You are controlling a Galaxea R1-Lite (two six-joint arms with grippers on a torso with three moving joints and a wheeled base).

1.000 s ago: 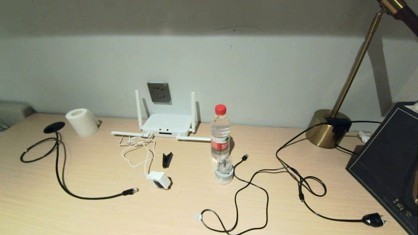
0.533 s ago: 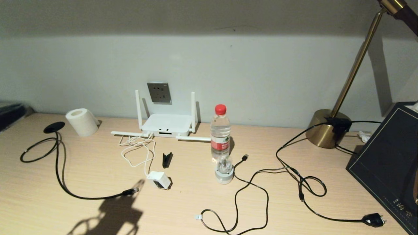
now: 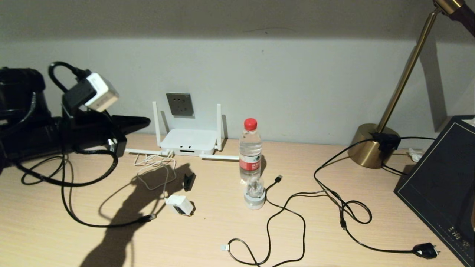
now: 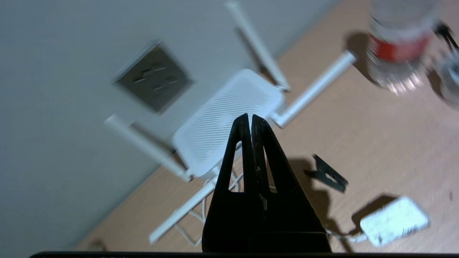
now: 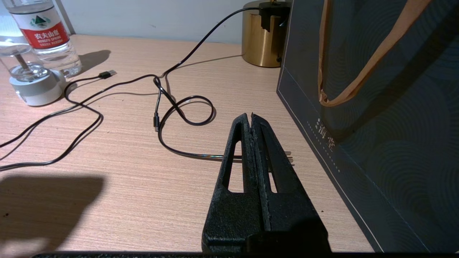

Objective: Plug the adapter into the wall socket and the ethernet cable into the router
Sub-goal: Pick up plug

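Head view. Left gripper (image 3: 143,120) enters from the left edge of the frame at mid height: black, wedge-shaped, its tip raised off the desk and pointing toward the router (image 3: 189,142). The router is a flat white box at centre left against the wall, two stick antennas upright and two lying flat on the desk. The wall socket (image 3: 180,104), a square grey metallic plate with dark holes, sits just above it between the upright antennas. The adapter (image 3: 180,204), a small white cube, lies on the pale wood-grain desk (image 3: 207,233) lower centre left, its thin white cord looping up to the router. The ethernet cable (image 3: 74,215) runs as a thin black line along the lower left, its connector near the adapter in the arm's shadow. A small black clip (image 3: 189,181) lies between the adapter and the router. A looped black cable lies at the bottom centre.

Left wrist view. The two black tapered fingers are pressed together, nothing between them. Router with a mesh-textured top, socket and adapter lie beyond the tip.

Right wrist view. Right gripper (image 5: 251,116) hangs over a black cable and its plug beside a dark paper bag (image 5: 376,107); fingers closed together, empty.
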